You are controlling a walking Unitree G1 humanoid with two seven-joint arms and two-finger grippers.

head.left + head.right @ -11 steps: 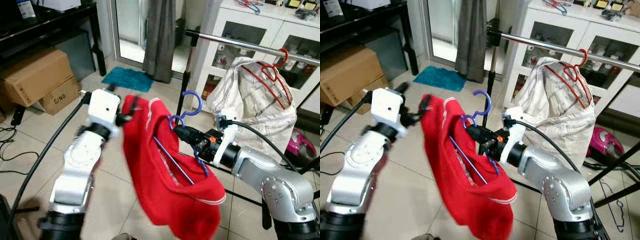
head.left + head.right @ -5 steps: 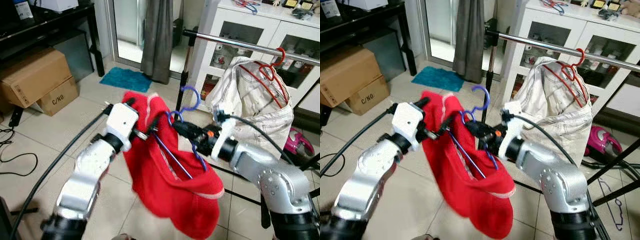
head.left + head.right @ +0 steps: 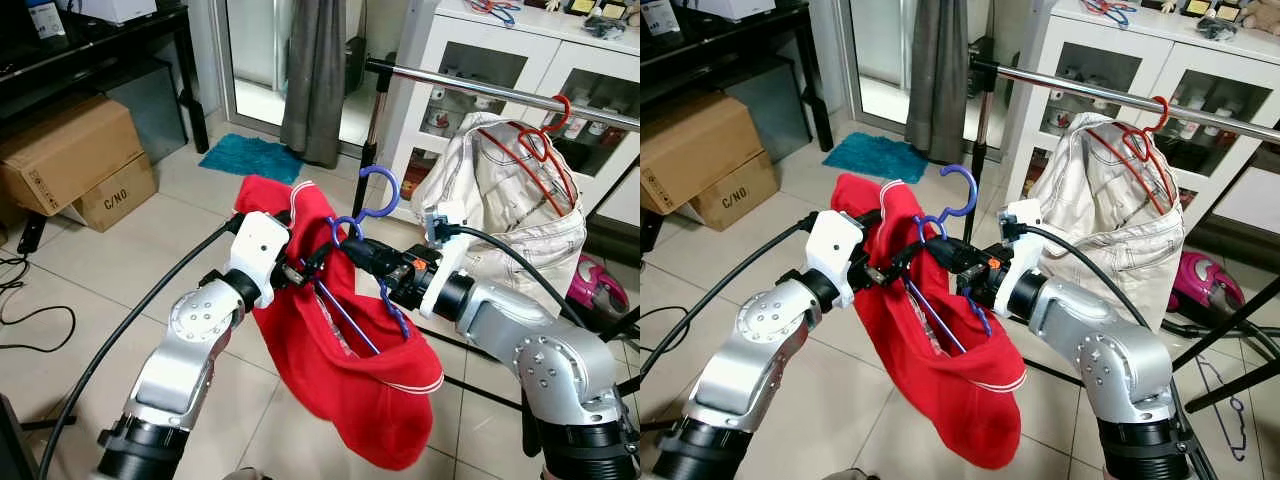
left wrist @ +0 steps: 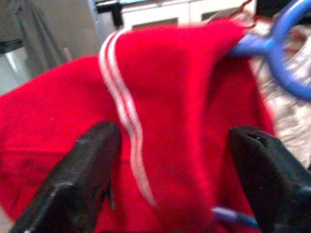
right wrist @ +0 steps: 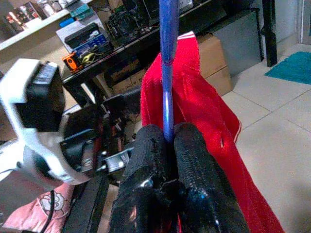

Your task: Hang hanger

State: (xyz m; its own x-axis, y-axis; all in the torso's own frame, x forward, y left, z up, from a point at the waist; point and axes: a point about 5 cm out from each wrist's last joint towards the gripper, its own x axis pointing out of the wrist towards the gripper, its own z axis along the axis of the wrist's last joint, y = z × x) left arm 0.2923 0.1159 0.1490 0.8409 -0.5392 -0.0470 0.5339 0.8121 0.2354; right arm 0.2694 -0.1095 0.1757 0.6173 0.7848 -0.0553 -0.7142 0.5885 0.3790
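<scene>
My left gripper (image 4: 165, 182) now moved in from left, reaching red garment with white stripes (image 3: 340, 380); fingers spread apart around cloth. My right gripper (image 5: 167, 141) pinching blue plastic hanger (image 3: 365, 215) at neck, hook pointing up. Am holding hanger low, before me. Chrome clothes rail (image 3: 500, 92) lying above and behind, toward right. Right arm nearer rail.

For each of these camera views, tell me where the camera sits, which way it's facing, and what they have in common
Head stereo pair: looks forward and down at both silver arms, left gripper and right gripper, meeting at the red garment.
Left wrist: looks along its open fingers onto the garment.
Right wrist: looks along fingers shut on the blue hanger.
Shared: garment and hanger.
</scene>
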